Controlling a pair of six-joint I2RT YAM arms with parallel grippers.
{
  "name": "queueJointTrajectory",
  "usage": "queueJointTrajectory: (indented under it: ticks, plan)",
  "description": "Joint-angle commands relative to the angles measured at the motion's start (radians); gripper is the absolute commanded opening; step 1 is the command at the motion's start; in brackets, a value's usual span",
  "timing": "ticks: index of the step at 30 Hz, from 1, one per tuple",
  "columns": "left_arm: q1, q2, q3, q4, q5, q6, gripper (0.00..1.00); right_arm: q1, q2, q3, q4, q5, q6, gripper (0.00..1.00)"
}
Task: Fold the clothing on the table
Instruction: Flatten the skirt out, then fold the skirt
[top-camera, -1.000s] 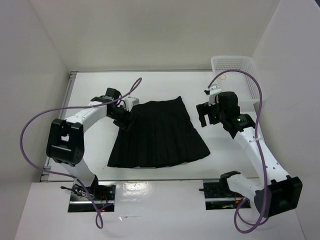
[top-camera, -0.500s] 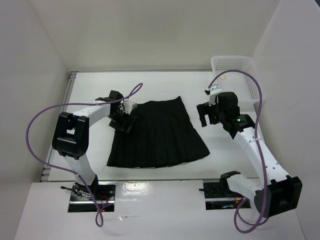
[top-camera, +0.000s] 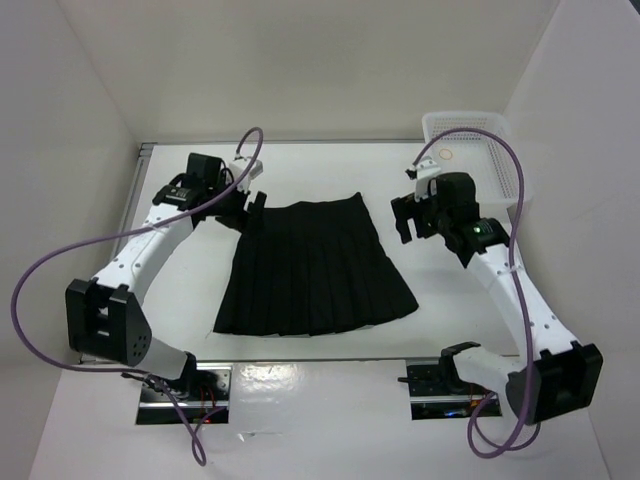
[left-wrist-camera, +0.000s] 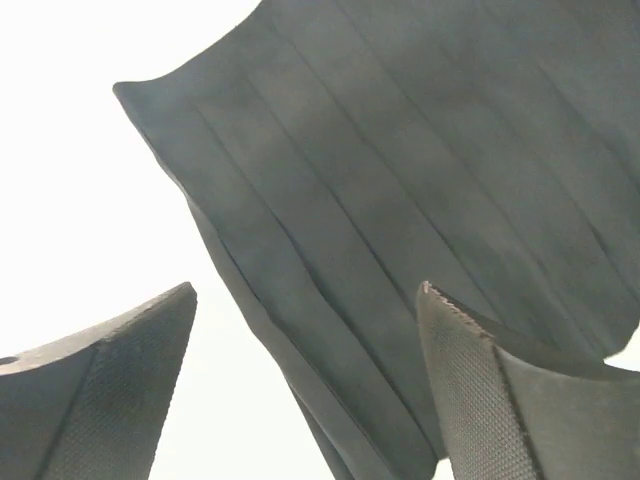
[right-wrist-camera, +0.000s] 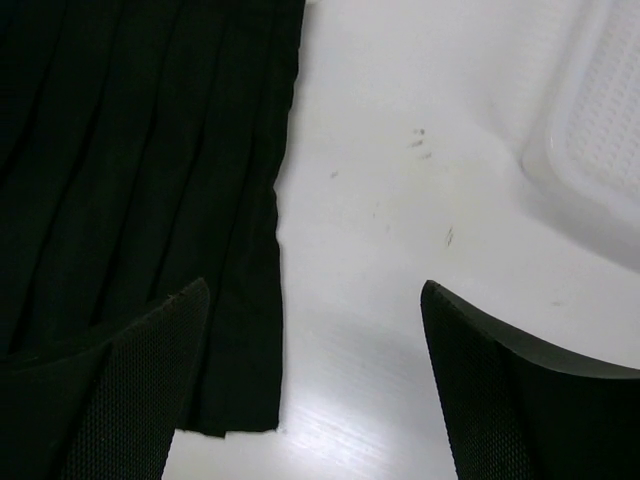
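The clothing, a black pleated skirt (top-camera: 315, 265), lies flat on the white table (top-camera: 330, 170), waistband at the far end and wide hem toward me. My left gripper (top-camera: 248, 205) hovers open by the waistband's left corner. In the left wrist view the skirt (left-wrist-camera: 400, 170) and its side edge run below that gripper (left-wrist-camera: 307, 290), with nothing between the fingers (left-wrist-camera: 110, 390). My right gripper (top-camera: 405, 220) stands open just right of the skirt. In the right wrist view this gripper (right-wrist-camera: 314, 285) is over bare table (right-wrist-camera: 400, 200), next to the skirt's edge and corner (right-wrist-camera: 150, 150).
A white plastic mesh basket (top-camera: 470, 125) sits at the far right corner, close behind the right gripper; its wall (right-wrist-camera: 610, 130) shows in the right wrist view. White walls enclose the table on three sides. Purple cables loop from both arms.
The left arm has swung outward to the left and its gripper has drawn back from the skirt's left side toward the far left corner. The right gripper has shifted slightly farther away.
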Motion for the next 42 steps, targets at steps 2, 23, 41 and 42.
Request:
queueJointTrajectory:
  ticks: [2,23,41,42]
  plan:
    - [0.031,0.173,0.067,0.070,-0.001,-0.003,0.92,-0.005,0.121,0.098,0.081,-0.040,-0.025,0.86]
    - [0.183,0.614,0.401,0.061,0.169,-0.011,0.59,-0.005,0.428,0.185,0.156,-0.072,-0.143,0.60]
    - [0.174,0.717,0.466,0.061,0.168,-0.020,0.57,-0.005,0.466,0.185,0.167,-0.072,-0.143,0.60]
    - [0.174,0.729,0.475,0.061,0.168,-0.020,0.57,-0.005,0.466,0.185,0.167,-0.072,-0.143,0.60]
